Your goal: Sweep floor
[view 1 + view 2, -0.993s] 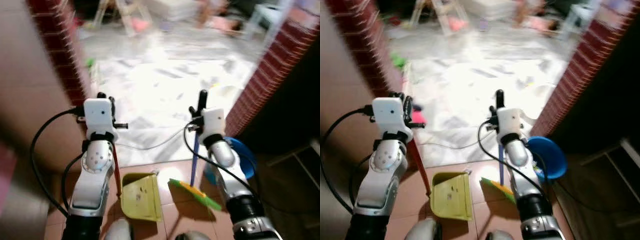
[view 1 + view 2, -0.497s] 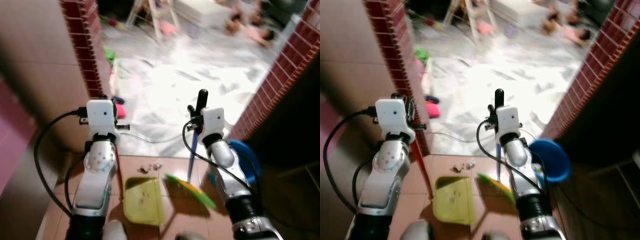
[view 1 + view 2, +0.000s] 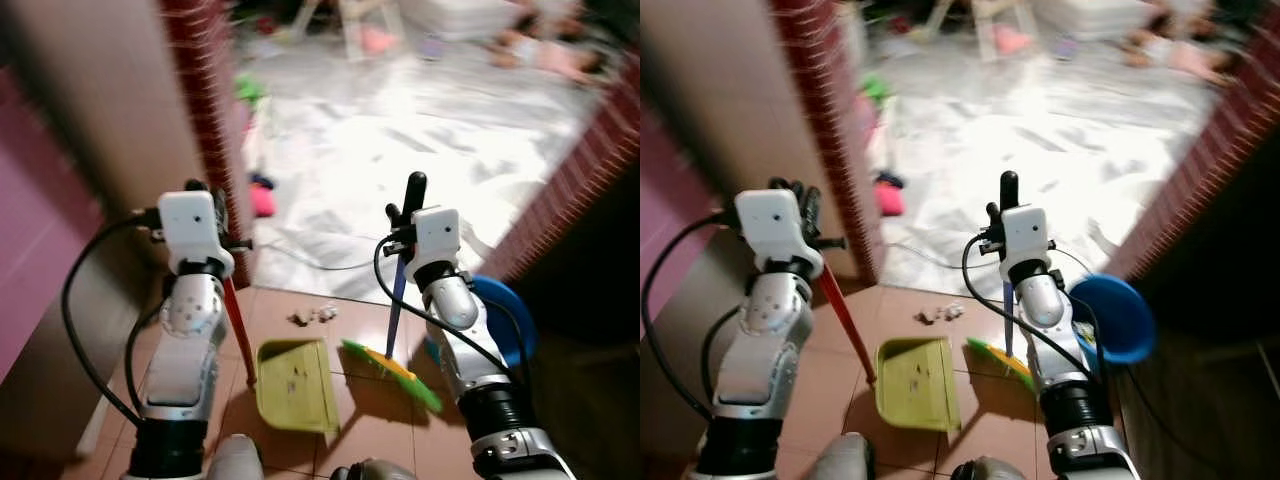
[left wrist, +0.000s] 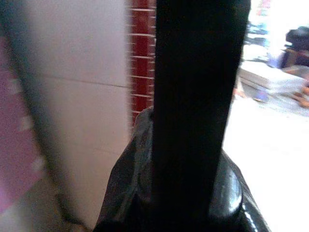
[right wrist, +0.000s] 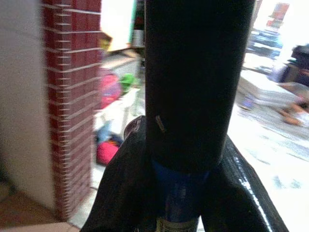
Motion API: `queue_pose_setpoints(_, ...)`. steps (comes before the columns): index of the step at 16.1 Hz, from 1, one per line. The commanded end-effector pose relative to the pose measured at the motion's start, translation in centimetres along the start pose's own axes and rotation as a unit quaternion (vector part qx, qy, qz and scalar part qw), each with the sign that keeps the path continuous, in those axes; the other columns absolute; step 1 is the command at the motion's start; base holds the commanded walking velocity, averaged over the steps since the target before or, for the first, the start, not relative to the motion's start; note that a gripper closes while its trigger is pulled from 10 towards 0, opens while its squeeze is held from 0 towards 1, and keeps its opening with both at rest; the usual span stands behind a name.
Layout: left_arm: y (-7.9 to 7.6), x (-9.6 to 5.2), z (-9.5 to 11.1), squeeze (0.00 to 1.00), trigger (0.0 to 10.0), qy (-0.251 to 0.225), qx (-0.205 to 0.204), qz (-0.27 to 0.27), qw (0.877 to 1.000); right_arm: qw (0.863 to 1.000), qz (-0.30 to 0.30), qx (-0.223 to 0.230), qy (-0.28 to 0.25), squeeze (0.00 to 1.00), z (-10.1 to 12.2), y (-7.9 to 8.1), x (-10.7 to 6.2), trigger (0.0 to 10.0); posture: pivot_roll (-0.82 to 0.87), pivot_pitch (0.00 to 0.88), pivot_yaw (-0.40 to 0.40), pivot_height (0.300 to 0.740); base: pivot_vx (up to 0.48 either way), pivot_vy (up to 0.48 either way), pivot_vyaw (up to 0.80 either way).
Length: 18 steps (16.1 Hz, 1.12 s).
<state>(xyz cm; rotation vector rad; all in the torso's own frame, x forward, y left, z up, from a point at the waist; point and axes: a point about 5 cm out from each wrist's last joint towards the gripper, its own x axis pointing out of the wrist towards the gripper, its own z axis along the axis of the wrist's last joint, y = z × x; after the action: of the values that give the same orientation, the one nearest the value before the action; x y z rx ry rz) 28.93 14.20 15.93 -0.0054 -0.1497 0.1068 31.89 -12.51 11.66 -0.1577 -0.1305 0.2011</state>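
left gripper [image 3: 205, 195] clamped on the red handle [image 3: 238, 325] of the yellow dustpan [image 3: 294, 384], which rests on the terracotta tiles [image 3: 360, 430] | small debris pile [image 3: 315, 315] just beyond the pan | green broom head [image 3: 392, 374] beside the pan | right gripper [image 3: 408, 200] clamped on the blue broom handle [image 3: 396, 308] | blue basin [image 3: 507, 320] far right
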Motion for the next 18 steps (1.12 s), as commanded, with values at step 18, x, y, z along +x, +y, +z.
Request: queue_pose_setpoints(18, 4.1, 1.3, -1.5, 0.0, 10.0, -0.013, 0.065, 0.051, 0.997, 0.998, 0.04, 0.039, -0.036, 0.0, 2.4, 2.2, 0.9, 10.0, 0.01, 0.07, -0.031, 0.74, 0.0, 0.0, 0.0)
